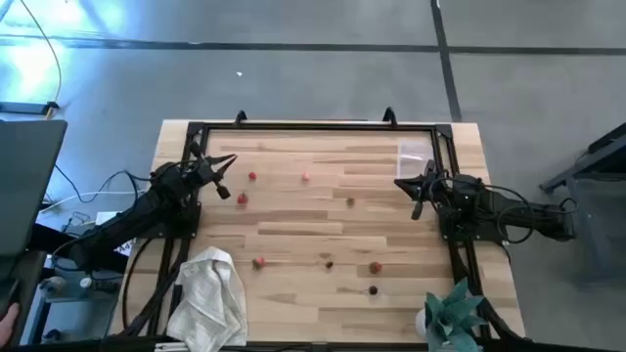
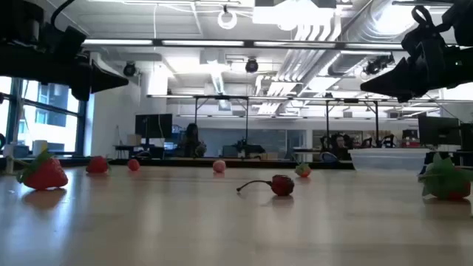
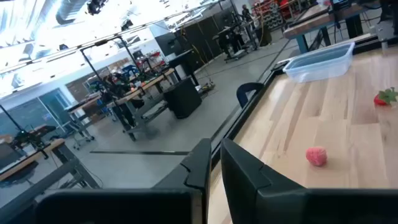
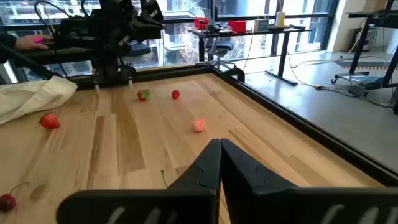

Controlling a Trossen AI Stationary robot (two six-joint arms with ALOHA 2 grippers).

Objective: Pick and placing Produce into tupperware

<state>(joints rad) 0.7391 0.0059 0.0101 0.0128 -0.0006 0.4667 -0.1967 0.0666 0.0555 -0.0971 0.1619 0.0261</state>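
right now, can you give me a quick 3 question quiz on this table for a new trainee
1. True or false: some produce already lies in the tupperware.
2. Which lies nearest the white towel? A) the teal plant B) the red piece C) the tupperware
3. Fill in: the fingers of the left gripper and the right gripper are both ____.

Key: 1 false, it looks empty; 2 B; 3 shut, holding nothing.
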